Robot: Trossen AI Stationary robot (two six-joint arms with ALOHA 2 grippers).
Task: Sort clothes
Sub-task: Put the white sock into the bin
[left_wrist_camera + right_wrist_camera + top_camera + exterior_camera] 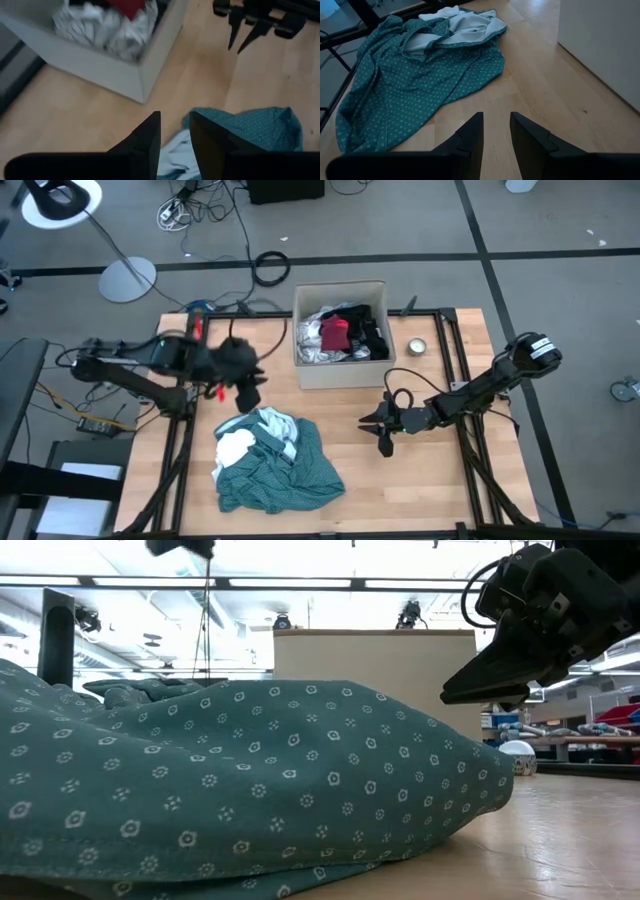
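A teal dotted shirt [290, 475] lies crumpled on the table's near left part, with a light blue piece [262, 425] and a white piece [235, 445] on its far end. A tan cardboard box [340, 372] at the far middle holds a red piece [335, 332], a black piece [372, 330] and black-and-white patterned cloth [318, 350]. My left gripper [248, 392] hovers open above the pile's far edge, between the pile and the box, with nothing between its fingers [150, 135]. My right gripper [384, 436] stands open above bare wood, right of the shirt [410, 85].
A small round metal tin [417, 346] sits right of the box. Black frame rails [455, 360] run along the table's left and right sides. Bare wood [400, 490] lies at the near right. Cables and a lamp base [128, 278] lie on the floor beyond.
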